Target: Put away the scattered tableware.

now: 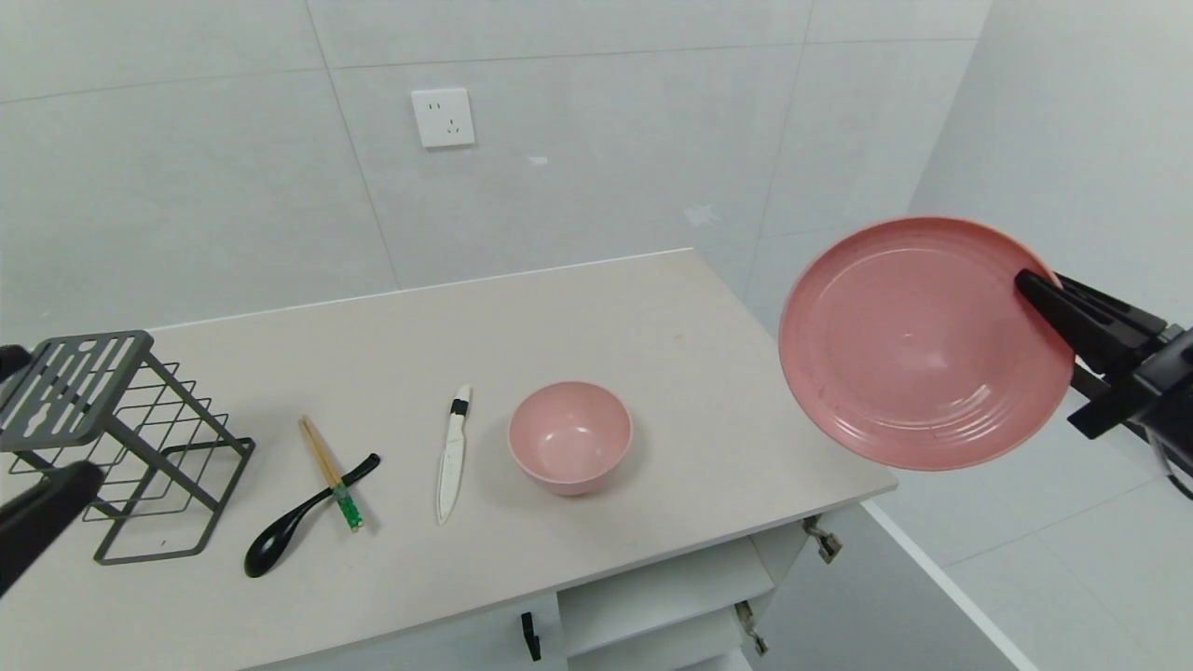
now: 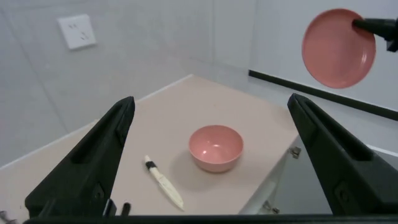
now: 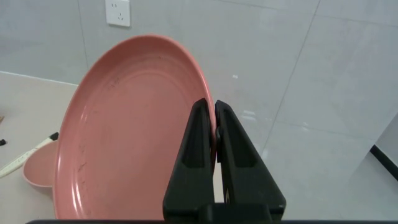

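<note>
The table (image 1: 652, 335) carries most of the tableware loose on its top, so by my reading the job is barely begun: one piece is picked up and none is stowed. The wire rack (image 1: 75, 382) stands at the table's left edge, and it looks like the likely home for the small pieces, though where each one belongs is my guess. The pink plate (image 1: 913, 345) is the only item off the surface. It hangs tilted in the air beyond the table's right edge, with the right gripper (image 3: 213, 115) clamped on its rim, one finger across its face and the other behind it. The pink bowl (image 1: 569, 436) sits upright near the middle of the front edge, untouched. Just beside it, toward the left edge, lies the white knife (image 1: 453, 457), pointing at the front edge. Further left, near the rack, the black spoon (image 1: 298, 522) lies with its handle crossed under the pair of chopsticks (image 1: 328, 471), the two touching. The left gripper (image 2: 211, 102) hovers by the rack at the left edge with its fingers spread wide, grasping nothing. What remains, as I judge it, is to stow the plate, then the bowl, knife, spoon and chopsticks in turn.
</note>
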Controlling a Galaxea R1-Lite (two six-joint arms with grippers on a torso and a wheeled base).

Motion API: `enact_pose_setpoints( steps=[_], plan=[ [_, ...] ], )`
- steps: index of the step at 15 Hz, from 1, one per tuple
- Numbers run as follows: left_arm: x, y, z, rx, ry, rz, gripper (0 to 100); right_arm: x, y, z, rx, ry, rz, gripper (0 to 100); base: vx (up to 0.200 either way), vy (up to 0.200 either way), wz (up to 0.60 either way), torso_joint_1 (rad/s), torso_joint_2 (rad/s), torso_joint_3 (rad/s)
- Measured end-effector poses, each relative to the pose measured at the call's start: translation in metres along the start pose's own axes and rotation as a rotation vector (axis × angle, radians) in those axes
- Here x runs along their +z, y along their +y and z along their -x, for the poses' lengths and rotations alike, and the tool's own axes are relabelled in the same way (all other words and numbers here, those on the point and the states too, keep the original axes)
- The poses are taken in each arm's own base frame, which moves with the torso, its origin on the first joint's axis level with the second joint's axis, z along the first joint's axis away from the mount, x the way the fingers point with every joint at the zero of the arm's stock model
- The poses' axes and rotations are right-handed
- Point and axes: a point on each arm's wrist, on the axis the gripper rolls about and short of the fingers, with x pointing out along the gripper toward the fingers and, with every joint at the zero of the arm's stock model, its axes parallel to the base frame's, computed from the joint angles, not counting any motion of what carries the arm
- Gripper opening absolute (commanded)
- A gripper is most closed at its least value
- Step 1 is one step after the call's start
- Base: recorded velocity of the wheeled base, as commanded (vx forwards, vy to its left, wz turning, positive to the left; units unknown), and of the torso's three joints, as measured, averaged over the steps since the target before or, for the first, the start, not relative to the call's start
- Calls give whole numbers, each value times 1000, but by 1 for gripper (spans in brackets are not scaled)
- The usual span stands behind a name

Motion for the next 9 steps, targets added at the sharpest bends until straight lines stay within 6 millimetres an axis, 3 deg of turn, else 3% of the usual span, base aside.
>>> enact_pose_setpoints(
  steps=[9],
  plan=[
    [-48,31,-101,-108,192,119,100,10,3,6,23,-45,30,0,0,0,0,0,0,0]
  ],
)
